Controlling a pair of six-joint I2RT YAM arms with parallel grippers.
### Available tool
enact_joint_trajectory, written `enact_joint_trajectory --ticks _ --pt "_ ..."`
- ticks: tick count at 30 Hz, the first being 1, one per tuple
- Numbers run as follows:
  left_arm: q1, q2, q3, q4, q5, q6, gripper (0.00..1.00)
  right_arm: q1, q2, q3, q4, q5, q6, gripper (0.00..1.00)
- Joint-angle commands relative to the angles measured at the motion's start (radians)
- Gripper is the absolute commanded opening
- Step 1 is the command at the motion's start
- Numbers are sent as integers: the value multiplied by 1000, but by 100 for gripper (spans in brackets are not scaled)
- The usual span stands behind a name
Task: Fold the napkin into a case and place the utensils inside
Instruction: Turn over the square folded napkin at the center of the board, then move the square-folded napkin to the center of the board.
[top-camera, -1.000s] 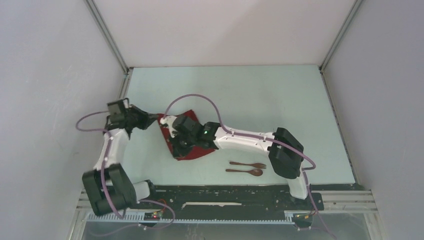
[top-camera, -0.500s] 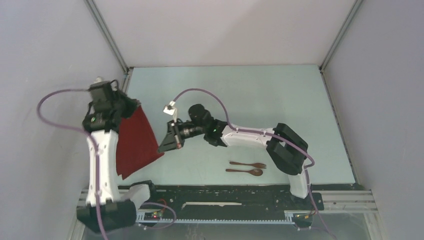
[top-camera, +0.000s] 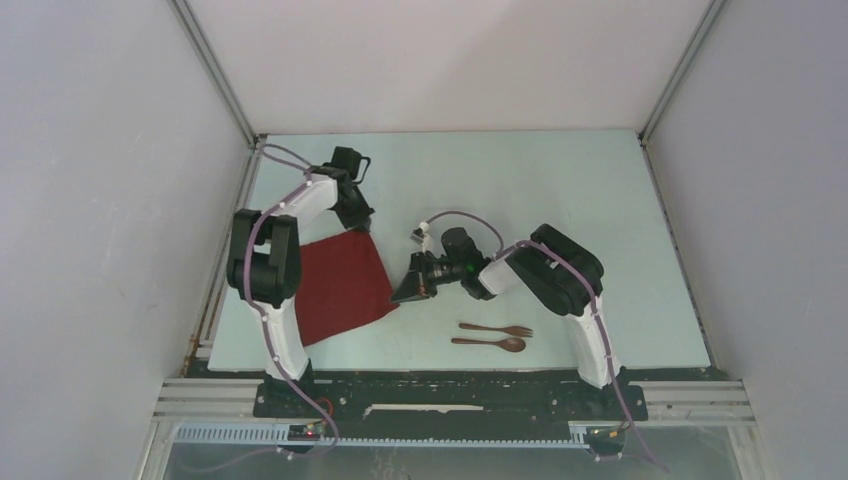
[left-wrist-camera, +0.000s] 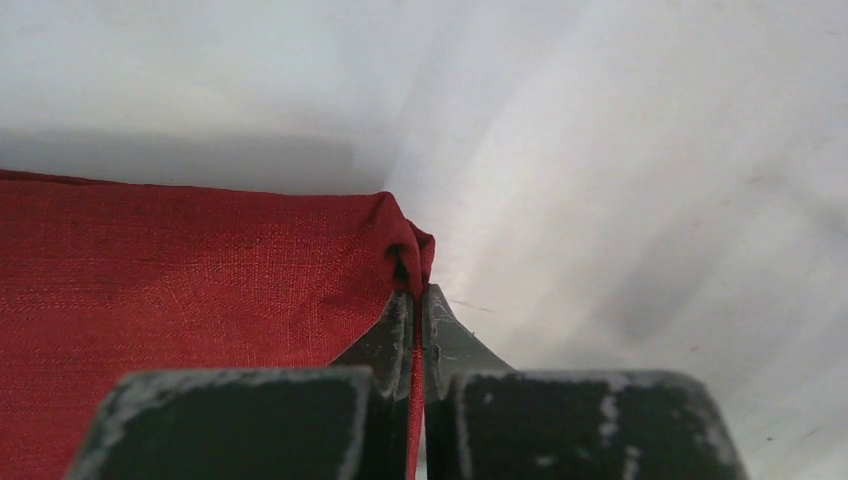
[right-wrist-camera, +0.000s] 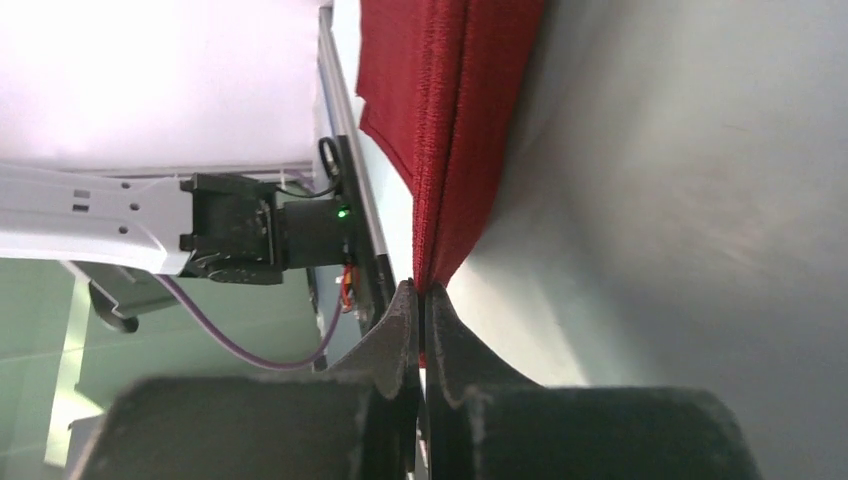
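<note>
A pale blue-green table (top-camera: 560, 190) forms the floor of a small booth. Plain white panels close it in: a back wall (top-camera: 450, 60), a left wall (top-camera: 100, 220) and a right wall (top-camera: 775, 220). In the overhead view both side walls slant outward. Thin metal posts (top-camera: 213, 75) run up the two back corners. A black plate (top-camera: 480, 385) lies along the near edge of the table, with a slotted metal rail (top-camera: 450, 437) just in front of it. The light is soft and even, leaving only faint grey shadows on the tabletop.
</note>
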Motion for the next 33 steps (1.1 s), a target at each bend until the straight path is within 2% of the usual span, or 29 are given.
enact_joint_trajectory --ticks 1,6,7,8,11,13,15,19,23,27,33 --pt "-42 43 138 227 -112 14 0 -12 -61 -88 -87 -134 -117 0" --pt "-89 149 250 218 -26 17 1 -59 -112 -146 -219 -78 -188 0" --pt "-94 173 288 204 -3 27 3 -65 -134 -151 -268 -57 -211 0" --pt "-98 191 331 178 6 38 6 -69 -157 -152 -333 -30 -238 4" --pt "-106 183 401 121 35 74 33 -85 -253 -152 -528 62 -302 34" --pt "-108 119 389 110 83 90 46 -98 -303 -152 -623 115 -328 52" --pt "-109 27 355 104 140 106 51 -110 -322 -152 -650 124 -343 59" --pt "-109 -170 236 70 235 162 56 -106 -308 -124 -662 155 -357 62" --pt "-108 -408 21 44 203 221 63 -62 -285 -38 -799 288 -389 61" --pt "-108 -625 -180 34 178 244 64 -52 -268 2 -809 322 -347 61" --pt "-107 -831 -394 29 179 226 64 -20 -222 96 -891 387 -333 58"
